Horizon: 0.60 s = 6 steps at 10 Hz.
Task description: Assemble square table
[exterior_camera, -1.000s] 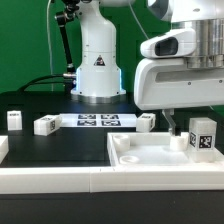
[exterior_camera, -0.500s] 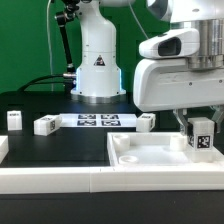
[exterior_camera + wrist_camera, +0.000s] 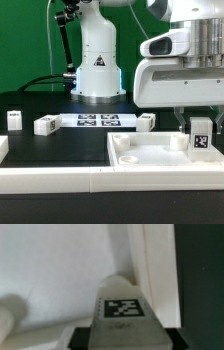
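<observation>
The gripper (image 3: 200,122) pinches one white leg (image 3: 201,136) tight between its jaws, at the right side of the exterior view, over the white table top (image 3: 150,165) in the lower right.

Your gripper (image 3: 200,122) drew its jaws in from wide apart and clamped them on the tagged leg (image 3: 202,136) standing by the tabletop's (image 3: 140,160) edge on the exterior view's right; the leg barely shifted.
</observation>
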{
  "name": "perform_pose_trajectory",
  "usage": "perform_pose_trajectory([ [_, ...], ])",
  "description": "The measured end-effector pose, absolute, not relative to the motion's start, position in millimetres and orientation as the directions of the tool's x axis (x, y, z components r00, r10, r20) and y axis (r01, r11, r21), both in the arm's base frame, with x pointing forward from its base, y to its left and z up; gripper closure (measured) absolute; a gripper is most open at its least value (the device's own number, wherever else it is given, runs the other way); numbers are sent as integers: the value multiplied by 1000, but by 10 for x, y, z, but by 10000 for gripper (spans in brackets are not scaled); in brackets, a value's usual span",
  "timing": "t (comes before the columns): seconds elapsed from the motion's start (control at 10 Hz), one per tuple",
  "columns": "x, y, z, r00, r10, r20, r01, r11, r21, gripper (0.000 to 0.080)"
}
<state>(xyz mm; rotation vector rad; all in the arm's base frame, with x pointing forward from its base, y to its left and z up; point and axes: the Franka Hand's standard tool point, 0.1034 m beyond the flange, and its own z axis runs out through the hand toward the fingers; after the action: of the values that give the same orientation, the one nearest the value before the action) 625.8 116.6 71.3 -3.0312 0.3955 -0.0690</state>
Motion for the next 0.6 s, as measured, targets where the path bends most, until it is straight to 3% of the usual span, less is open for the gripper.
perform_pose_trajectory([
  [0.3,6240,1099,697,863,-504,19,-500,-861,-92,509],
  [0.6,6228,1002,696,784,-621,15,-618,-782,-78,499],
])
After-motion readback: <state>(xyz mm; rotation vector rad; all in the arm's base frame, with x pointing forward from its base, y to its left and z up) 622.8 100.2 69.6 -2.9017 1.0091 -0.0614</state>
